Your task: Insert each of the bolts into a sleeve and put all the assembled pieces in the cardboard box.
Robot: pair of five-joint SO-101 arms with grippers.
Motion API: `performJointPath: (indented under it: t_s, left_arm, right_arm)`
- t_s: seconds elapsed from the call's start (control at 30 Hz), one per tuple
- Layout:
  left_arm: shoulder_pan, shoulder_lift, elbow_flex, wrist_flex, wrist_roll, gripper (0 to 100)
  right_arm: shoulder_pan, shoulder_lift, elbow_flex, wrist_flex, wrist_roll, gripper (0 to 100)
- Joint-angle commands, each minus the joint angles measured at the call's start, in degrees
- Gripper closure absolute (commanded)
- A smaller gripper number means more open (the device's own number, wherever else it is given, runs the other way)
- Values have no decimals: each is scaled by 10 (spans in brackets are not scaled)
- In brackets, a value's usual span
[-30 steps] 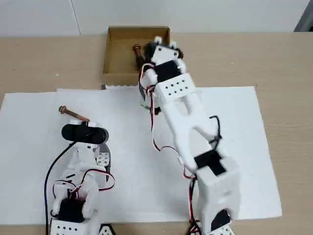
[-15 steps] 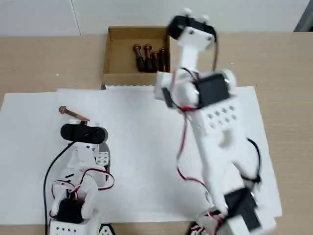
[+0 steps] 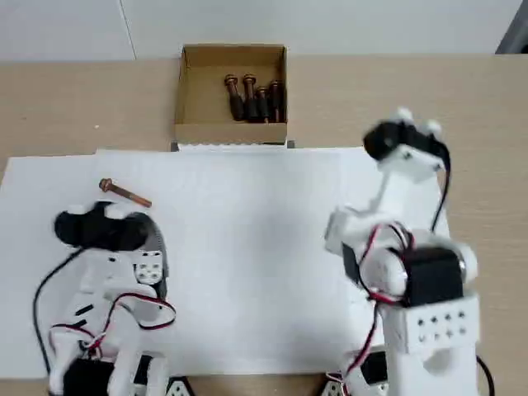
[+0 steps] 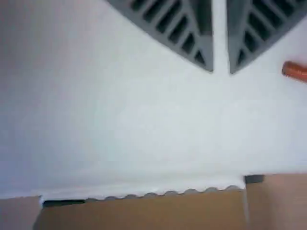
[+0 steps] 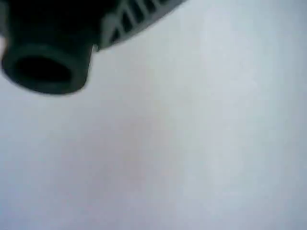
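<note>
The cardboard box (image 3: 191, 91) at the table's far edge holds several bolts in dark sleeves (image 3: 254, 97), lying side by side. One bare bolt (image 3: 124, 191) lies on the white paper (image 3: 247, 239) at the left. My left gripper (image 3: 103, 228) hangs just nearer than that bolt. Its grey jaws (image 4: 220, 72) are almost together with nothing between them, and the bolt's end (image 4: 295, 71) is off to one side. My right gripper (image 3: 402, 136) is over the paper's right part. A black hollow tube (image 5: 45, 67) shows in the right wrist view, and I cannot tell whether it is held.
The box wall (image 4: 144, 211) meets the paper's far edge. Bare wooden table (image 3: 82, 107) runs around the paper. The right arm's body (image 3: 412, 280) stands over the paper's near right part, the left arm's base (image 3: 107, 330) over its near left corner.
The right arm has pulled back from over the box to the paper's right side, uncovering the pieces in the box. The left arm's head has shifted left.
</note>
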Motion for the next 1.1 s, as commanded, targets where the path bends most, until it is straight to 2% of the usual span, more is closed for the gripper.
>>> performJointPath:
  t_s: [0.0, 0.27, 0.43, 0.63, 0.8, 1.07]
  left_arm:
    - [-28, 113, -94, 10, 40, 994]
    - [-94, 363, -269, 76, 156, 994]
    - [-127, 492, -334, 81, 233, 994]
    - [-135, 645, -404, 82, 306, 994]
    - [-134, 756, -473, 83, 344, 994]
    - [-135, 887, -545, 83, 348, 992]
  right_arm:
    - [29, -68, 75, -40, 7, 995]
    - [40, -184, 181, -61, 7, 995]
    - [40, -250, 227, -61, 6, 995]
    - [40, -332, 277, -61, 6, 995]
    - [40, -388, 323, -61, 6, 995]
    - [36, -430, 330, -90, 8, 995]
